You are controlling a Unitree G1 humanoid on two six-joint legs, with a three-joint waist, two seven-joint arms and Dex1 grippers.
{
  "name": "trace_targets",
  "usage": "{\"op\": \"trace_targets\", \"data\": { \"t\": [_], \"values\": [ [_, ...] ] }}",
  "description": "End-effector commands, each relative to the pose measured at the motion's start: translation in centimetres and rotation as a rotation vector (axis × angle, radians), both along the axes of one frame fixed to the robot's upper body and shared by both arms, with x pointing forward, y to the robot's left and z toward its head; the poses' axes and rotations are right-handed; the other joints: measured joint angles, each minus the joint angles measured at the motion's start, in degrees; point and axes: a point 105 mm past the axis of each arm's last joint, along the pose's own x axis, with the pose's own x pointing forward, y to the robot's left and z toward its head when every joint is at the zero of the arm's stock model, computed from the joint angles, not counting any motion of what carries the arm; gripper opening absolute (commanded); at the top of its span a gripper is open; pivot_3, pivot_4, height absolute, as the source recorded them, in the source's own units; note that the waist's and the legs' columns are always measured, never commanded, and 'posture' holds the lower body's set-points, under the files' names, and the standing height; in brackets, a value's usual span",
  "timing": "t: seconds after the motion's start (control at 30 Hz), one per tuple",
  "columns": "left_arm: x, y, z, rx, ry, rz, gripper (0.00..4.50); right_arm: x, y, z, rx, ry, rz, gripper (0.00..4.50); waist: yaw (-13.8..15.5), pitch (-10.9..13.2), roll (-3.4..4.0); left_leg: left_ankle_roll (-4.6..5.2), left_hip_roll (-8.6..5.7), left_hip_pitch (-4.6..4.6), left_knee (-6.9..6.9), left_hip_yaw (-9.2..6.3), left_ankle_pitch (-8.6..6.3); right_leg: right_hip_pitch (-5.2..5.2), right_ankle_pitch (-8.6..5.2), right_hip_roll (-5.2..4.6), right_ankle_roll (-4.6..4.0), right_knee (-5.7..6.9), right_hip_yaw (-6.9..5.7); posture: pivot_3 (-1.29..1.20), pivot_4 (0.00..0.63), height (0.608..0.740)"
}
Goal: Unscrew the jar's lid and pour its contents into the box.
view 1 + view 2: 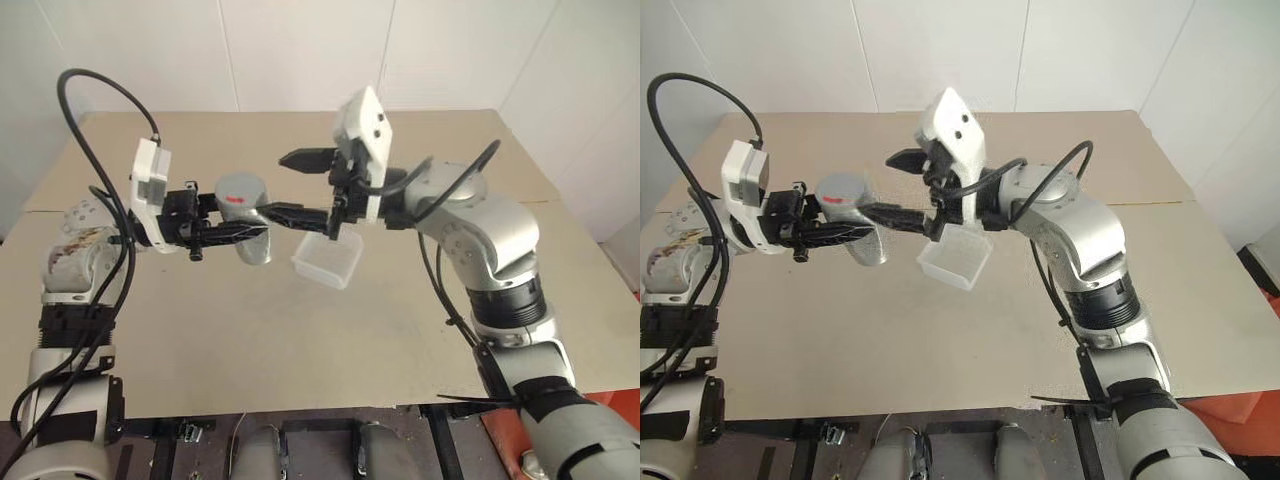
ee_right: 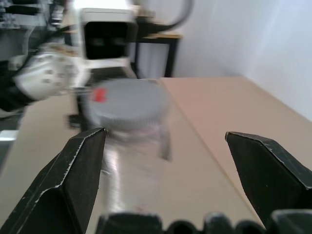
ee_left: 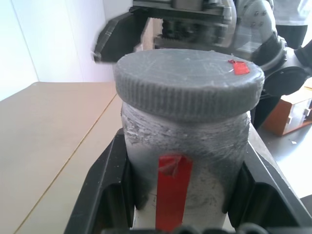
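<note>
Between the fingers of the left gripper (image 1: 232,232) the jar (image 3: 187,161) is clamped upright above the table (image 1: 300,340), its grey lid (image 1: 241,190) on, red mark on the side. Just beside it, the right gripper (image 1: 290,185) is spread wide, holding nothing. Below that gripper the box (image 1: 327,262) rests.

no readable text, labels, brands, numbers or signs anywhere

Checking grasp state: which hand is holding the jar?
The left hand: its fingers are clamped round the jar. The right hand is spread wide beside the lid, gripping nothing.
</note>
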Motion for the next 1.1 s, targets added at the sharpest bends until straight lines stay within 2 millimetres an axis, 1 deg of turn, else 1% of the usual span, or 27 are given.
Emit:
{"op": "trace_targets", "data": {
  "t": [0.03,0.13,0.23,0.33,0.37,0.43,0.5,0.67,0.8,0.9,0.97,1.1],
  "values": [
    [-0.7,0.0,1.1,0.002,-0.048,-0.025,1.95,0.1,-1.4,1.2,0.027,-0.045,-0.037,4.47,0.00,0.00,0.00,0.00,0.00,0.00,0.00,0.00,0.00,0.00,0.00,0.00,0.00,-0.02,0.00,0.00,0.150,0.740],
    [-0.7,-0.1,1.0,-0.001,-0.044,-0.028,1.95,-0.1,-1.8,1.0,0.015,-0.047,-0.032,4.47,-0.24,0.00,0.00,0.00,0.02,0.00,-0.02,0.00,0.00,-0.02,0.00,0.04,0.00,-0.01,0.02,0.00,0.150,0.740],
    [-0.7,-0.1,0.9,-0.002,-0.041,-0.027,1.95,-0.6,-1.6,1.0,0.010,-0.052,-0.009,4.47,-0.43,0.00,0.00,0.00,0.02,0.00,-0.01,0.01,0.00,-0.04,0.00,0.04,0.00,-0.02,0.05,0.00,0.150,0.740],
    [-0.4,-0.4,0.8,-0.007,-0.037,-0.030,1.95,-3.2,-0.3,1.3,0.029,-0.062,0.134,4.47,-0.42,0.00,0.00,0.00,0.03,0.00,-0.02,0.00,0.00,-0.06,0.00,0.05,0.00,-0.01,0.05,0.00,0.150,0.740],
    [-0.4,-0.5,0.8,-0.008,-0.035,-0.031,1.95,-3.8,0.0,1.4,0.035,-0.064,0.163,4.47,-0.43,0.00,0.00,0.00,0.03,0.00,-0.02,0.00,0.00,-0.06,0.00,0.05,0.00,0.00,0.05,0.00,0.150,0.740],
    [-0.2,-0.7,0.7,-0.011,-0.034,-0.035,1.95,-4.6,0.9,1.5,0.041,-0.068,0.199,4.47,-0.35,0.00,0.00,0.00,0.03,0.00,-0.02,0.00,0.00,-0.05,0.00,0.05,0.00,0.01,0.05,0.00,0.150,0.740],
    [0.0,-1.0,0.7,-0.014,-0.032,-0.044,1.95,-4.9,1.9,1.7,0.044,-0.071,0.211,4.47,-0.28,0.00,0.00,0.00,0.02,0.00,0.00,0.00,0.00,-0.03,0.00,0.04,0.00,0.01,0.04,0.00,0.150,0.740],
    [0.3,-1.7,0.7,-0.025,-0.034,-0.066,1.95,-4.1,4.6,1.4,0.014,-0.078,0.149,4.47,-0.30,0.00,0.00,-0.02,0.02,0.02,0.01,-0.02,0.01,-0.05,0.00,0.04,0.00,0.01,0.03,0.00,0.150,0.740],
    [0.4,-1.9,0.7,-0.026,-0.035,-0.075,1.95,-4.4,5.9,1.5,0.004,-0.082,0.159,4.47,-0.31,0.00,0.00,-0.01,0.01,0.00,0.00,-0.01,0.01,-0.03,0.00,0.04,0.00,0.06,0.03,0.00,0.150,0.740],
    [0.4,-1.9,0.7,-0.026,-0.035,-0.075,1.95,-4.1,6.5,1.5,0.003,-0.085,0.142,4.47,-0.32,0.00,0.00,-0.01,0.01,-0.01,0.00,-0.01,0.01,-0.04,0.00,0.04,0.00,0.05,0.03,0.00,0.150,0.740],
    [0.3,-1.9,0.7,-0.027,-0.036,-0.075,1.95,-3.8,6.5,1.5,0.005,-0.080,0.123,4.47,-0.33,0.00,0.00,-0.01,0.01,-0.01,0.01,-0.01,0.01,-0.03,0.00,0.04,0.00,0.05,0.03,0.00,0.150,0.740],
    [0.2,-1.6,0.7,-0.026,-0.037,-0.066,1.95,-2.9,5.8,1.3,0.002,-0.071,0.088,4.47,-0.28,0.00,0.00,-0.01,0.01,-0.01,0.01,-0.02,0.01,-0.03,0.00,0.04,0.00,0.05,0.01,0.00,0.150,0.740]
  ]
}}
